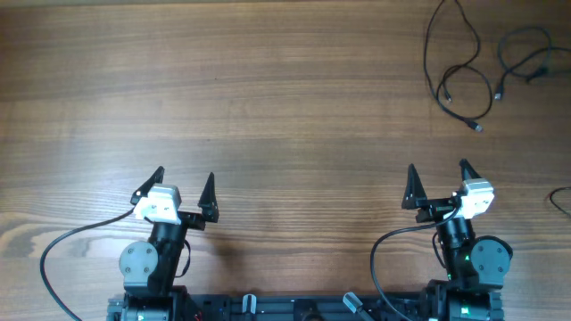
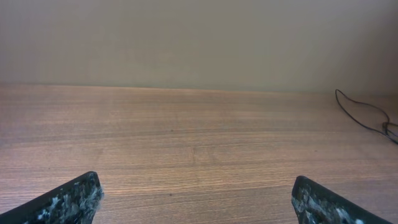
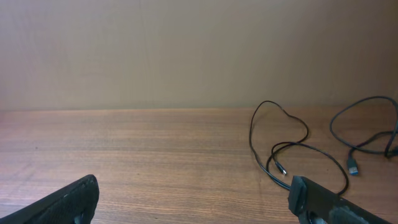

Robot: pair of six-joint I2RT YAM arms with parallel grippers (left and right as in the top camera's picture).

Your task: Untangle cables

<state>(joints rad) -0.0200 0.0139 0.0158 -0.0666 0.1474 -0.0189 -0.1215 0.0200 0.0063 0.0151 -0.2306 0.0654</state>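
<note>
The cables lie as loose black strands at the table's far right. One cable point(image 1: 455, 76) forms a long loop ending in a small plug point(image 1: 477, 128); a second cable point(image 1: 522, 49) curls beside it. The right wrist view shows the looped cable point(image 3: 277, 146) ahead and right of the fingers, and the other cable point(image 3: 364, 109) further right. My right gripper point(image 1: 438, 167) point(image 3: 194, 180) is open and empty, well short of them. My left gripper point(image 1: 184, 174) point(image 2: 196, 178) is open and empty at the near left, with one cable point(image 2: 364, 115) far off to its right.
Another thin black strand point(image 1: 562, 201) pokes in at the right edge of the table. Both arm bases stand at the near edge with their own thick black wires point(image 1: 71, 241). A plain wall rises behind the wooden table point(image 1: 268, 98).
</note>
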